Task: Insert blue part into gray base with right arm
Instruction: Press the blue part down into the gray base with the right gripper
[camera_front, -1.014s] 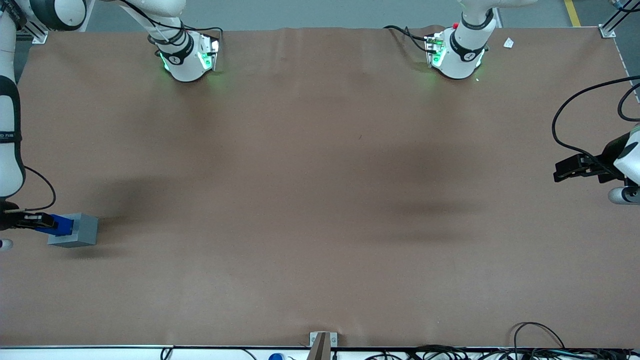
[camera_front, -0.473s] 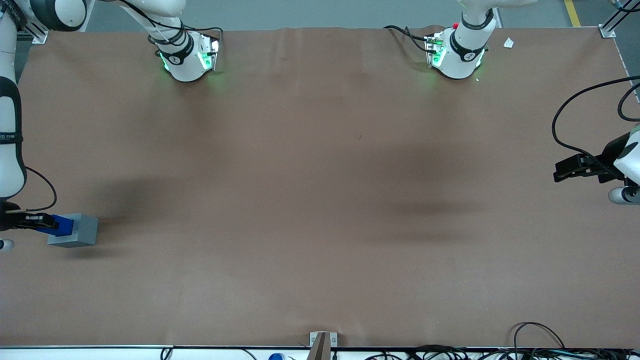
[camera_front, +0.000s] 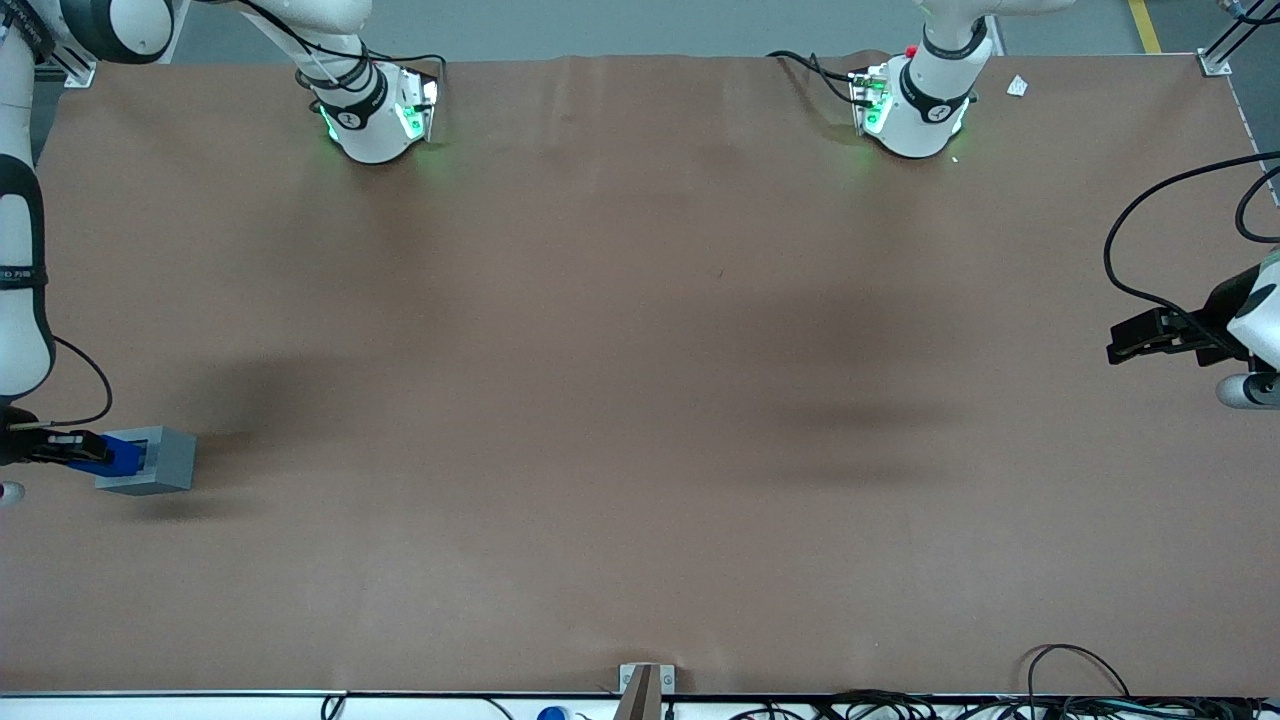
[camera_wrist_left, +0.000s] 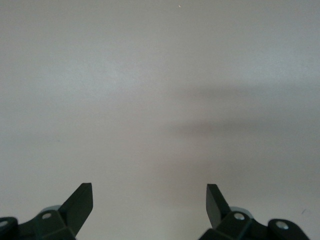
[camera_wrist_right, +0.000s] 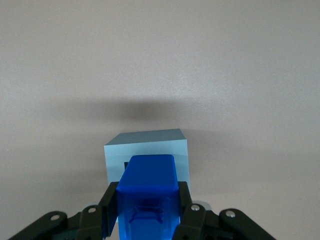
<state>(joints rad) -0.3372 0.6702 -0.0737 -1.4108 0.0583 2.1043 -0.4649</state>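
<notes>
The gray base (camera_front: 160, 462) stands on the brown table at the working arm's end. My right gripper (camera_front: 95, 452) is shut on the blue part (camera_front: 118, 453) and holds it over the base's top, on the side toward the table's edge. In the right wrist view the blue part (camera_wrist_right: 147, 192) sits clamped between the two black fingers (camera_wrist_right: 111, 202), my gripper (camera_wrist_right: 147, 200) being directly above the gray base (camera_wrist_right: 147, 152). The part covers most of the base's recess, of which only a dark sliver shows beside the part.
The brown table (camera_front: 640, 400) stretches from the base toward the parked arm's end. Both arm bases (camera_front: 375, 115) stand along the edge farthest from the front camera. Cables (camera_front: 1060, 690) lie along the near edge.
My gripper with the blue part has drifted slightly toward the table's edge over the base. The base has not moved.
</notes>
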